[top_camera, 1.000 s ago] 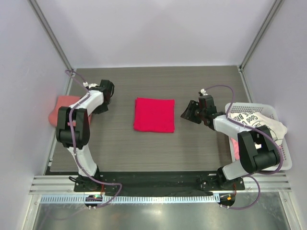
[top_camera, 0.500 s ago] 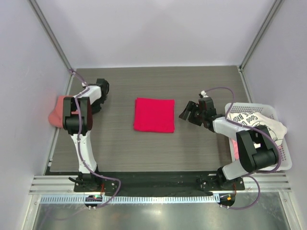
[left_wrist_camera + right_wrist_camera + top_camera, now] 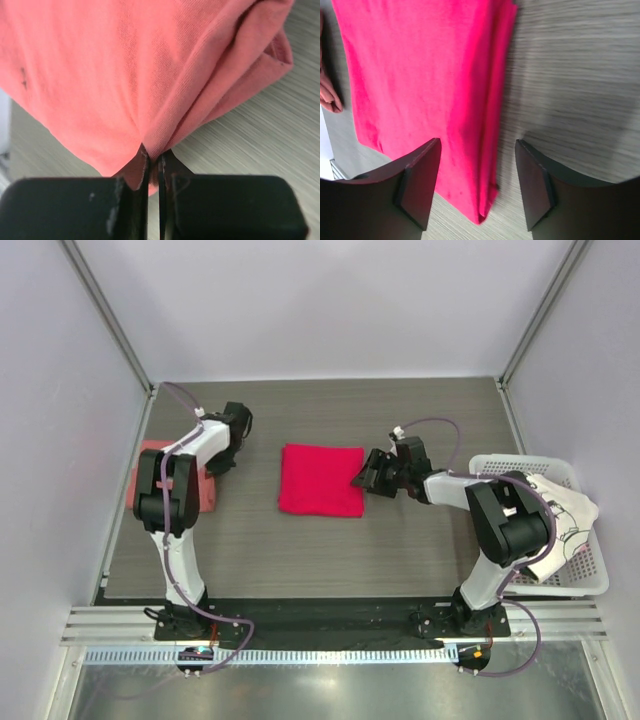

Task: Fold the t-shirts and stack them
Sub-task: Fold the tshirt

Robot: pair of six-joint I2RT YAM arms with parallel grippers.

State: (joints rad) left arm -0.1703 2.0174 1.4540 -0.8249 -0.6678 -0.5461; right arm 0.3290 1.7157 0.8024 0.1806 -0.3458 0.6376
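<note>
A crimson t-shirt [image 3: 320,480], folded into a square, lies mid-table. My right gripper [image 3: 362,480] is open at its right edge. In the right wrist view the folded edge of that crimson t-shirt [image 3: 420,75] lies between the spread fingers of my right gripper [image 3: 479,145], with nothing pinched. A salmon-pink t-shirt [image 3: 165,475] lies folded at the table's left edge. My left gripper [image 3: 214,464] is shut on its right edge. The left wrist view shows the salmon cloth [image 3: 125,75] bunched into a point in my left gripper [image 3: 154,162]. The white printed t-shirt [image 3: 555,505] lies crumpled in the basket.
A white mesh basket [image 3: 590,575] stands at the table's right edge, beside the right arm. Metal frame posts and pale walls close in the left, right and far sides. Bare wood-grain tabletop [image 3: 420,550] lies in front of the crimson t-shirt.
My left gripper closed on the salmon-pink t-shirt and drew it right, farther onto the table. My right gripper moved left to the crimson t-shirt's right edge, jaws opening wider.
</note>
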